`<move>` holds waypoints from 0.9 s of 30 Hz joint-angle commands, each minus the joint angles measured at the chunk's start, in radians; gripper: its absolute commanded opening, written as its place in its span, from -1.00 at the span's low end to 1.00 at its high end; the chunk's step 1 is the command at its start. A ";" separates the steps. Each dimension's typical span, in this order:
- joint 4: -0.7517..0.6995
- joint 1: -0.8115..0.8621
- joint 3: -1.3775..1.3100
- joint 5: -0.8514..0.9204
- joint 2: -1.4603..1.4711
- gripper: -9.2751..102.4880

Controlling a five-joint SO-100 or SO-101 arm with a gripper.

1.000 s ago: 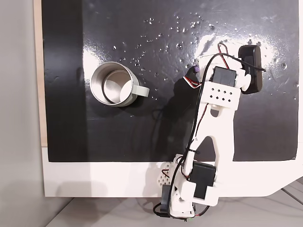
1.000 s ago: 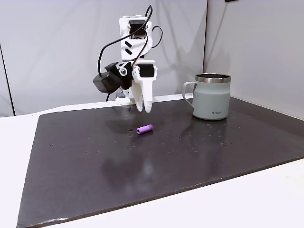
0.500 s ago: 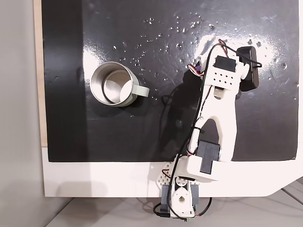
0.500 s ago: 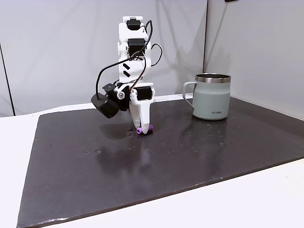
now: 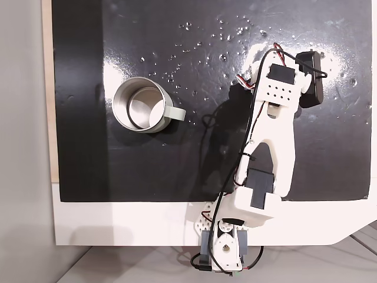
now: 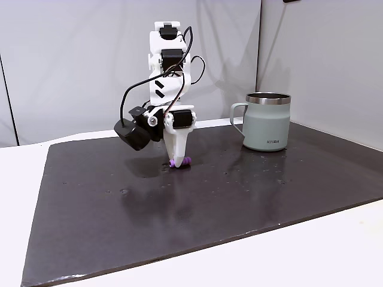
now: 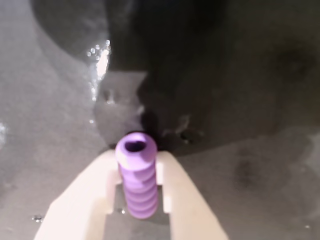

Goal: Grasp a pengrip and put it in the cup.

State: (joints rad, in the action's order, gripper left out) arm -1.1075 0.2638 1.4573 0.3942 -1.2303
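The pengrip (image 7: 137,182), a small light-purple ribbed tube, sits between my two pale fingers (image 7: 90,205) in the wrist view, and both press against its sides. In the side fixed view my gripper (image 6: 175,161) points straight down, with its tips at the dark mat and the pengrip (image 6: 182,162) showing at them. The gripper (image 7: 139,157) is shut on the pengrip, which rests on the mat. The cup (image 6: 267,122), a grey metal mug with a side handle, stands upright well to the right. From above, the cup (image 5: 141,105) is left of the arm (image 5: 277,135), which covers the fingertips.
A black glossy mat (image 5: 194,171) covers the white table (image 5: 118,224); small shiny specks (image 5: 194,41) dot its far part. A black camera housing (image 6: 133,134) hangs at the gripper's right. Walls stand behind the table in the side view.
The arm came down from above the mat onto the pengrip, and the fingers closed around it. In the last half second it barely moved.
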 commanded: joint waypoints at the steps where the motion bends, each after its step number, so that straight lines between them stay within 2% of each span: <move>1: -0.038 0.011 -0.048 -0.006 -0.089 -0.83; 9: -0.179 -0.044 -0.049 -0.026 -0.356 -0.83; 15: -0.285 -0.146 -0.067 -0.055 -0.535 -0.83; 21: -0.408 -0.284 -0.147 -0.135 -0.601 -0.83; 27: -0.471 -0.426 -0.227 -0.253 -0.601 -0.83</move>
State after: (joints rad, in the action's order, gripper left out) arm -1.5585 -0.1058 1.3100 0.1887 -1.7763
